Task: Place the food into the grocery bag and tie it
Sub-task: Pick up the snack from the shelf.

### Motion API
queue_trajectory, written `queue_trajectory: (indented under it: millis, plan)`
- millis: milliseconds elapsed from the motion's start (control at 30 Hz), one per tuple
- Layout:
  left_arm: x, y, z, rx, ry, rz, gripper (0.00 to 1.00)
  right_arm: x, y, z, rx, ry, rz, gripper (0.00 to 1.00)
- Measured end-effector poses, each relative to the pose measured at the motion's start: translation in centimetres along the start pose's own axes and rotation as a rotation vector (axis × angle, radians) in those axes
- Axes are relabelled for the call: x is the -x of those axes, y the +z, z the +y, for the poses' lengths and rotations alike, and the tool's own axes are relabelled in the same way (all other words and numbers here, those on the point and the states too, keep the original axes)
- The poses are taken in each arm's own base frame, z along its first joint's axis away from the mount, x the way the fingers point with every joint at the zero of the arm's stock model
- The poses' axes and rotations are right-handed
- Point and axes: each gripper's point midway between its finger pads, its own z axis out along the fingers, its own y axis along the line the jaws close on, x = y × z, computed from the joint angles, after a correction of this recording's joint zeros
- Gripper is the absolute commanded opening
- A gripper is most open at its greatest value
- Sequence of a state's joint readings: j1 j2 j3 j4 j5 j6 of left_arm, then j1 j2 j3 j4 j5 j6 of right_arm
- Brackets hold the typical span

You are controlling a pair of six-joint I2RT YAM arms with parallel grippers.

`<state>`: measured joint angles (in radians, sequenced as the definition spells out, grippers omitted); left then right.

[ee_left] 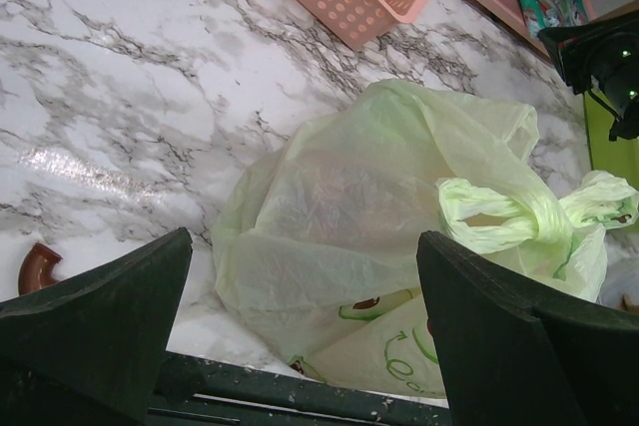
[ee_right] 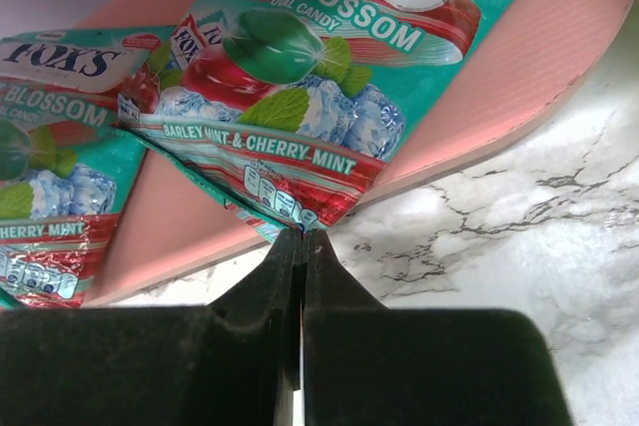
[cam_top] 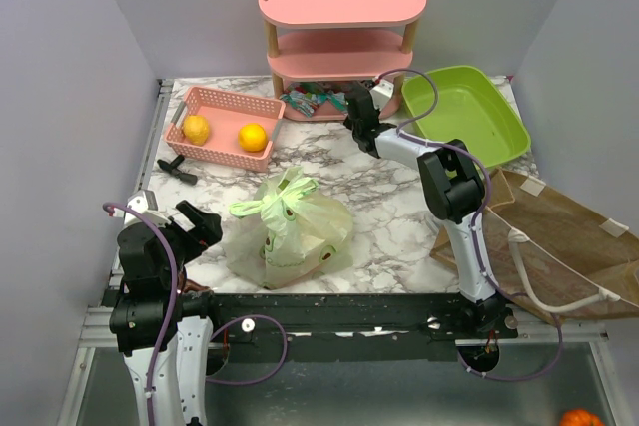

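Observation:
The grocery bag (cam_top: 290,231), pale green with avocado prints, lies on the marble table near the front, its handles knotted on top (cam_top: 283,199); its contents are hidden. It also shows in the left wrist view (ee_left: 379,197). My left gripper (cam_top: 205,226) is open and empty just left of the bag, jaws wide apart (ee_left: 305,241). Teal-and-red snack packets (cam_top: 312,102) lie on the pink shelf's bottom board. My right gripper (cam_top: 357,115) is there, shut (ee_right: 303,234) on the lower corner of one packet (ee_right: 300,87). Another packet (ee_right: 50,147) lies beside it.
A pink shelf (cam_top: 339,7) stands at the back. A pink basket (cam_top: 262,107) holds two yellow-orange fruits (cam_top: 197,129). A green tray (cam_top: 504,142) sits back right, a brown paper bag (cam_top: 559,236) lies right, a black tool (cam_top: 178,169) lies left.

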<state>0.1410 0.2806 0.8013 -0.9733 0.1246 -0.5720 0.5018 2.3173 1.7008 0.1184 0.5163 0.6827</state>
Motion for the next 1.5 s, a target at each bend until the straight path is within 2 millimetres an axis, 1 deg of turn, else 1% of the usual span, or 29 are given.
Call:
queue_trajectory:
  millis: [267, 333, 367, 400, 433, 533, 667, 800, 1033, 1267, 1500]
  plan:
    - [0.1, 0.0, 0.1, 0.006, -0.003, -0.003, 0.97, -0.4, -0.3, 0.2, 0.022, -0.006, 0.024, 0.01]
    - [0.1, 0.0, 0.1, 0.007, -0.003, -0.005, 0.97, -0.7, -0.9, 0.0, 0.029, -0.011, 0.042, 0.01]
    - [0.1, 0.0, 0.1, 0.007, -0.003, -0.005, 0.97, -0.7, -1.8, -0.2, 0.036, -0.016, 0.061, 0.01]
    - [0.1, 0.0, 0.1, 0.007, -0.003, -0.005, 0.97, -0.7, -1.9, -0.3, 0.035, -0.017, 0.064, 0.01]
    - [0.1, 0.0, 0.2, 0.009, -0.003, -0.006, 0.97, -0.6, -2.4, -0.3, 0.039, -0.021, 0.075, 0.01]
    - [0.1, 0.0, 0.2, 0.011, -0.004, -0.008, 0.97, 0.2, -4.6, -0.3, 0.058, -0.030, 0.112, 0.01]
    - [0.2, 0.0, 0.2, 0.012, -0.004, -0.008, 0.97, 2.3, -8.1, 0.0, 0.100, -0.026, 0.133, 0.01]
    - [0.2, 0.0, 0.2, 0.013, -0.004, -0.008, 0.97, 4.4, -11.7, -0.2, 0.132, -0.018, 0.135, 0.01]
    - [0.2, 0.0, 0.2, 0.013, -0.004, -0.008, 0.97, 6.3, -16.6, -0.8, 0.191, -0.031, 0.158, 0.01]
    - [0.2, 0.0, 0.2, 0.013, -0.005, -0.008, 0.97, 10.0, -21.3, 0.5, 0.301, -0.037, 0.139, 0.01]
    - [0.2, 0.0, 0.2, 0.013, -0.005, -0.008, 0.97, 13.6, -25.6, 1.7, 0.396, -0.029, 0.102, 0.01]
